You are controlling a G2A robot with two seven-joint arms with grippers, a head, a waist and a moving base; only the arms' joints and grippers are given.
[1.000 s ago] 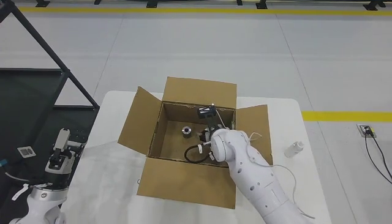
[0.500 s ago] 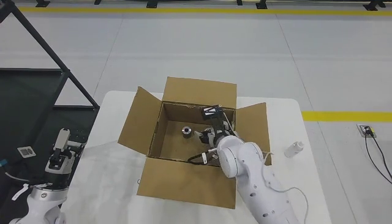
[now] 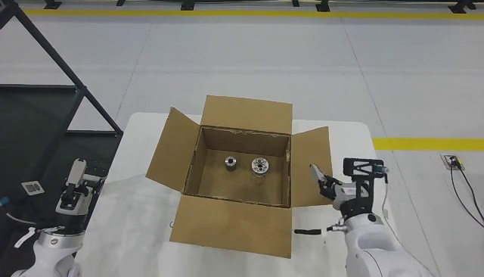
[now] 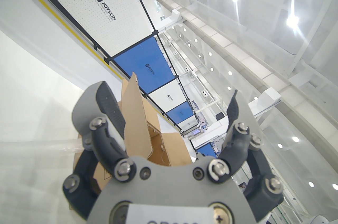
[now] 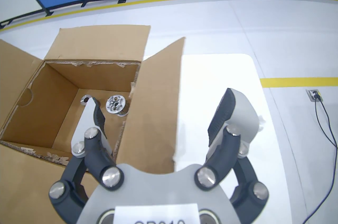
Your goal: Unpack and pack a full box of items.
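**Change noted.** One second earlier the right arm was reaching down into the box (image 3: 246, 114), with its wrist over the right half of the floor. It had since withdrawn completely. The right end effector (image 3: 325, 180) stood outside the box, over the worktop (image 3: 144, 201), just beside the right flap (image 3: 306, 152). Its fingers were spread wide and held nothing. The flap edge appeared between them in the wrist view but, as far as could be judged, was not touched.

**Contents.** Two round metal parts lay on the box floor towards the far wall: the left metal part (image 3: 231, 161) and the right metal part (image 3: 259, 164), near each other but apart. The left one had not shifted. The right one lay where the arm had been covering the floor, so it could not be established whether it had just been set down or merely uncovered.

**Other arm.** The left end effector (image 4: 170, 93) pointed upward, wide open and empty.

**Assessment.** The arm came away empty-handed, so the visit probably ended in a release into the box or an abandoned pick. Two parts remained inside.
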